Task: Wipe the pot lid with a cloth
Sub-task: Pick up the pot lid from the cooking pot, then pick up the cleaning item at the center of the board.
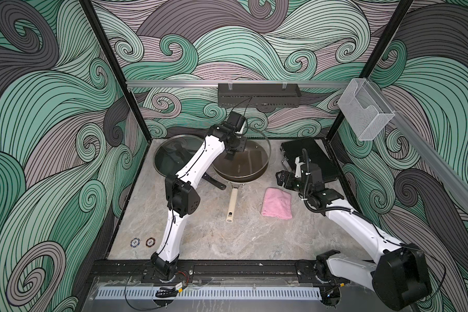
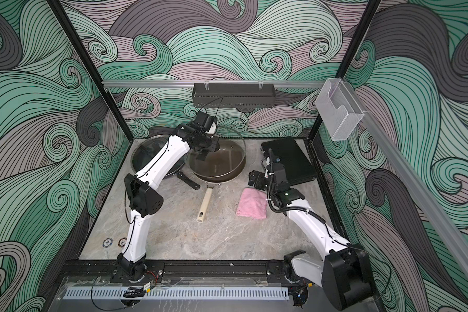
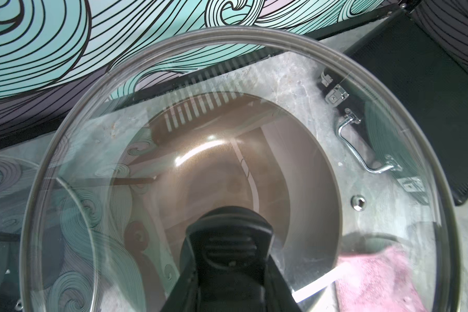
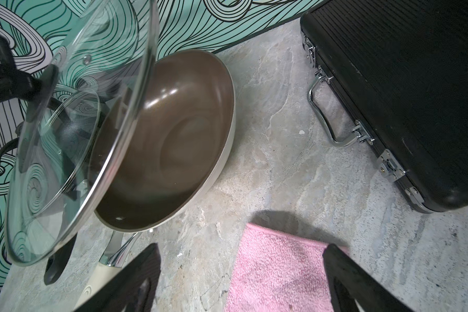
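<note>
Robot lab cell, not a real kitchen: swirl-print wall panels [image 1: 52, 108] on black frame posts [image 1: 114, 67], aluminium rail [image 1: 173, 83], marble-look counter [image 1: 214, 237], left arm [image 1: 192, 164] and right arm [image 1: 354, 224] bolted to a front track [image 1: 241, 266].

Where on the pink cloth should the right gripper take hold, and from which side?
Probably from straight above, pinching the far edge of the cloth, the edge nearest the open right gripper. It lies flat and folded on the table, so only a top-down pinch can bunch its layers between the fingers.
</note>
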`<state>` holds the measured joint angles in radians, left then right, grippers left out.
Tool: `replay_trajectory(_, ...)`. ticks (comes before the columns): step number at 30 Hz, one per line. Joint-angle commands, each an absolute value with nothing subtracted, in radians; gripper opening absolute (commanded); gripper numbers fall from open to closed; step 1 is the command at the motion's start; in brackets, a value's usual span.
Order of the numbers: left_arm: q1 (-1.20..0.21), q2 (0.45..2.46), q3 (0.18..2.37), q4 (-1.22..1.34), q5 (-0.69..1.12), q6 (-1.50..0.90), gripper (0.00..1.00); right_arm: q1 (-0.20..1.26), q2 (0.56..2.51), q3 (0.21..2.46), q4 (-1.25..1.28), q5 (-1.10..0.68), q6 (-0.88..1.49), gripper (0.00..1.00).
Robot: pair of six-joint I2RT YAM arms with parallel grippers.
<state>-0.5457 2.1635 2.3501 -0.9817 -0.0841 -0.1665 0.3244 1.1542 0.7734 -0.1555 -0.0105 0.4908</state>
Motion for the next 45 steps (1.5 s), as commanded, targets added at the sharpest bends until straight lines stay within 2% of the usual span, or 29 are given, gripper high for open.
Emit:
replay_trajectory(1, -0.551, 1.988, 2.295, -0.825, -0.062, -0.196, 0.00, 0.299, 1.100, 0.788, -0.237, -0.029, 0.492, 0.93)
replay_trajectory(8, -0.554, 1.755, 2.017, -0.685, -0.052, -0.237, 0.00, 0.308, 1.067, 0.751, -0.393, -0.023, 0.478, 0.90)
replay_trajectory(14, -0.554, 1.557, 1.792, -0.602, -0.074, -0.274, 0.00, 0.392, 1.112, 0.742, -0.512, 0.064, 0.465, 0.88)
replay_trajectory(25, -0.546, 1.279, 1.507, -0.519, -0.110, -0.288, 0.00, 0.595, 1.377, 0.782, -0.542, 0.211, 0.532, 0.83)
replay_trajectory(33, -0.525, 1.181, 1.384, -0.469, -0.085, -0.312, 0.00, 0.604, 1.548, 0.872, -0.523, 0.255, 0.559, 0.82)
replay_trajectory(36, -0.517, 1.161, 1.355, -0.459, -0.079, -0.327, 0.00, 0.603, 1.610, 0.898, -0.537, 0.262, 0.554, 0.76)
replay_trajectory(41, -0.492, 1.141, 1.320, -0.435, -0.035, -0.361, 0.00, 0.604, 1.655, 0.894, -0.529, 0.261, 0.557, 0.60)
replay_trajectory(45, -0.462, 1.125, 1.298, -0.407, 0.031, -0.404, 0.00, 0.604, 1.677, 0.877, -0.501, 0.235, 0.552, 0.42)
